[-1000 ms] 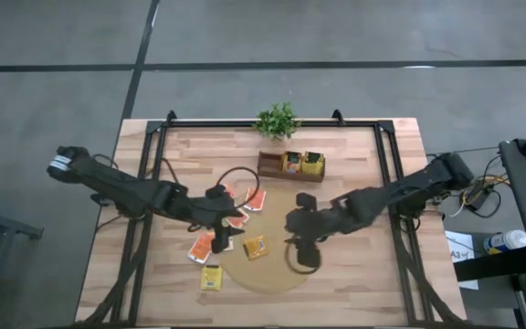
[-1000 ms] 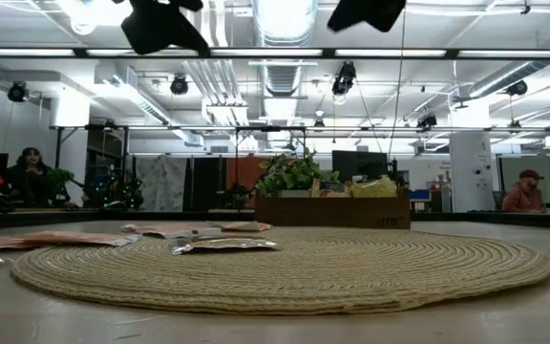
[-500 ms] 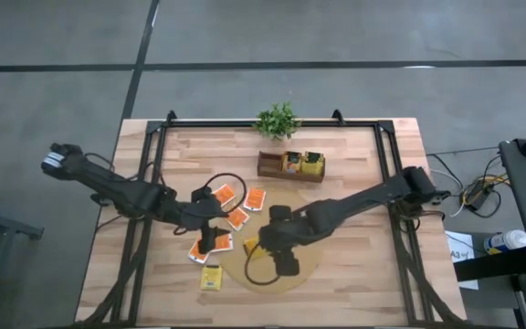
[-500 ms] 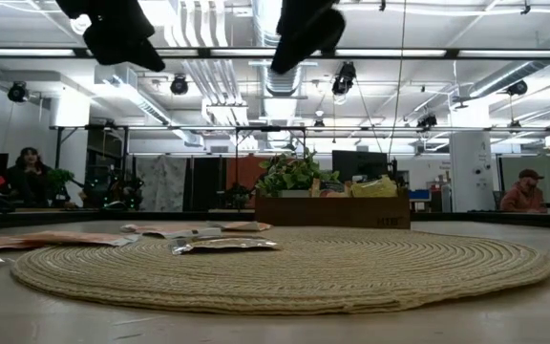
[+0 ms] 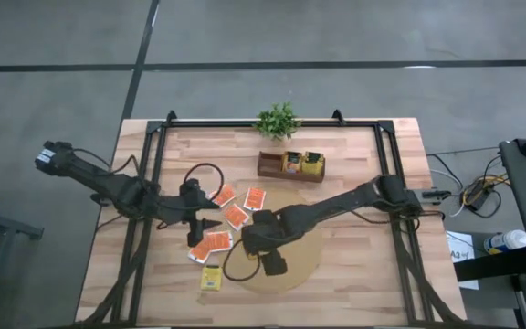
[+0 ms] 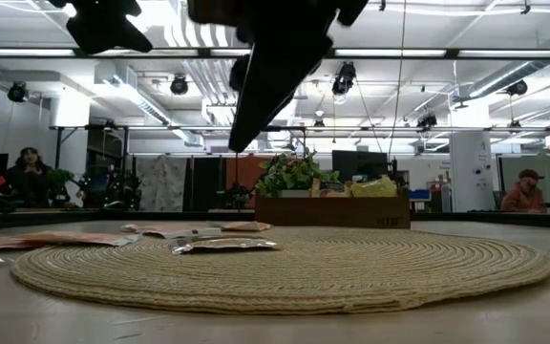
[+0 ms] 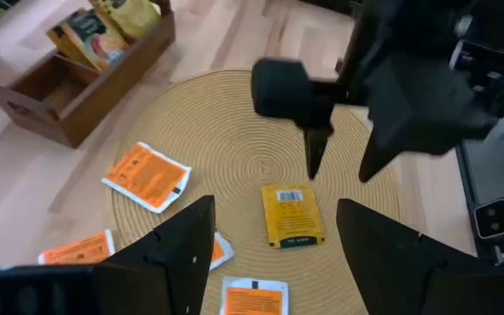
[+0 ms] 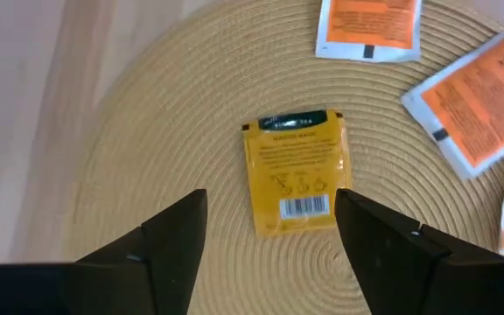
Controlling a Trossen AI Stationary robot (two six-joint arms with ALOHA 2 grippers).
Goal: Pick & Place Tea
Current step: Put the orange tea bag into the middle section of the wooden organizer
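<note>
A yellow tea packet (image 8: 297,172) lies flat on the round tan mat (image 5: 295,260); it also shows in the left wrist view (image 7: 291,216). My right gripper (image 8: 269,194) hangs open just above it, one finger on either side, touching nothing; in the high view (image 5: 249,240) it hides the packet. My left gripper (image 5: 200,226) is open and empty over the table left of the mat. Several orange packets (image 5: 236,217) lie flat around the mat's far left rim. Another yellow packet (image 5: 211,277) lies near the front edge.
A wooden box (image 5: 290,165) holding upright tea packets stands at the back middle, with a small green plant (image 5: 277,120) behind it. The two grippers are close together over the mat's left side. Bare wood lies to the right of the mat.
My right gripper has gone across the mat toward the table's left edge and come down over the yellow packet. My left gripper has drawn back toward the table's left edge. The packets have not moved.
</note>
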